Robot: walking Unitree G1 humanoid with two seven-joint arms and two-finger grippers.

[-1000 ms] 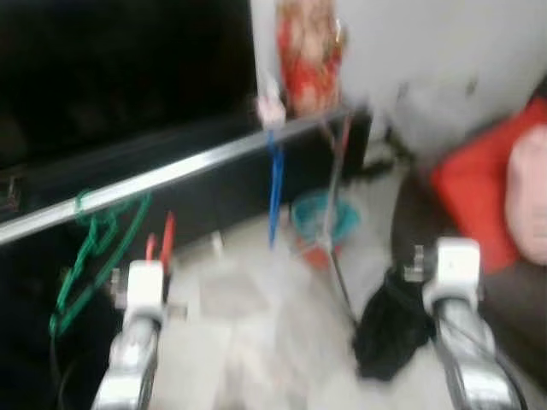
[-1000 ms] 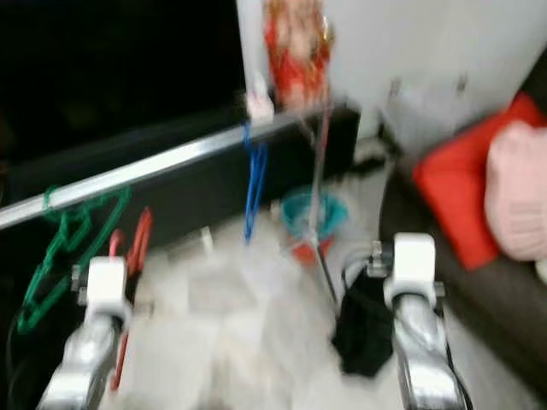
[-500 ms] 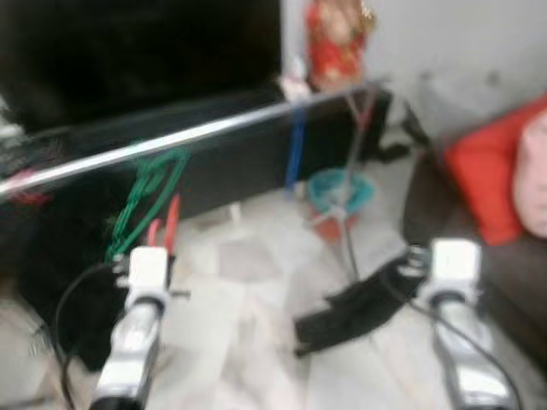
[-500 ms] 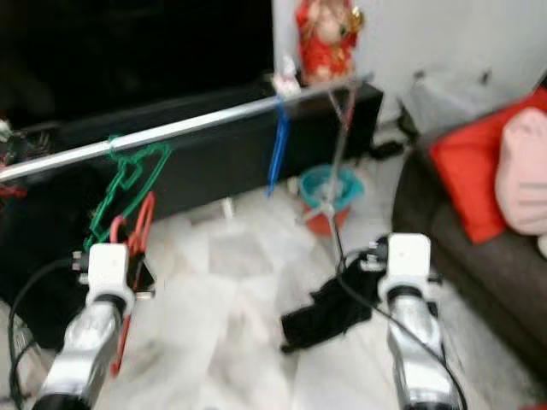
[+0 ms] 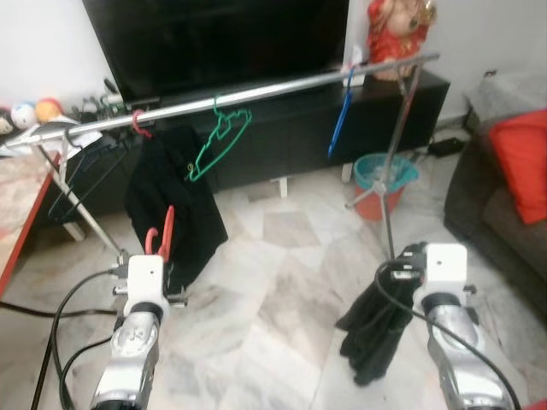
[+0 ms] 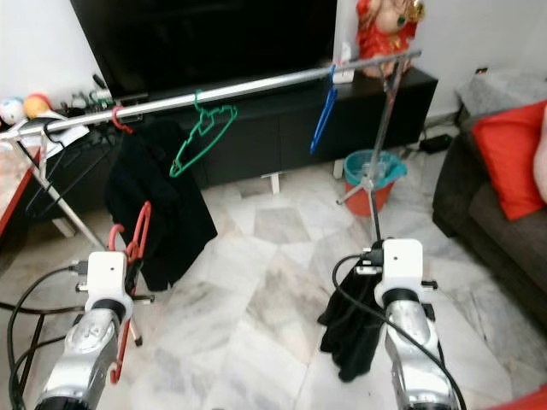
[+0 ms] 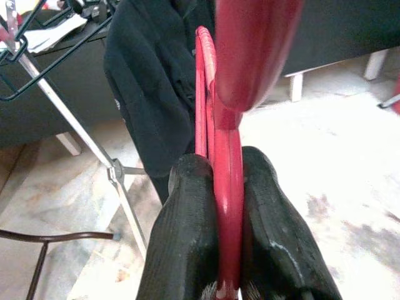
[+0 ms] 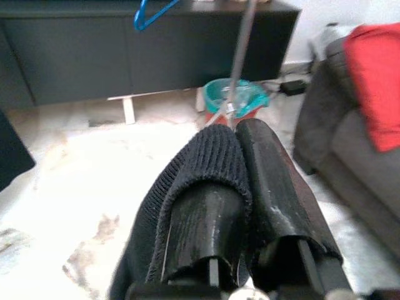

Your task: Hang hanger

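Here, the long silver rail of the garment rack spanned the room in front of the dark TV cabinet, carried on thin tripod legs so that hooks could slide on from the open side. A black garment hung from it on a red hook near the robot's left end, a green hanger sat near the middle, and a blue hanger near the right end; the stretch between them was free, which appeared to be the likely slot for one more hook.

The right hand was closed on a black cloth, which draped down toward the marble floor; holding it low kept it clear of the rail.

The left hand was clamped on the red hanger, its two fingers pinching the thin plastic frame from both sides. The hanger stood upright above the wrist, well below and short of the rail, with its hook end uppermost, apparently so it could be lifted straight onto the bar.
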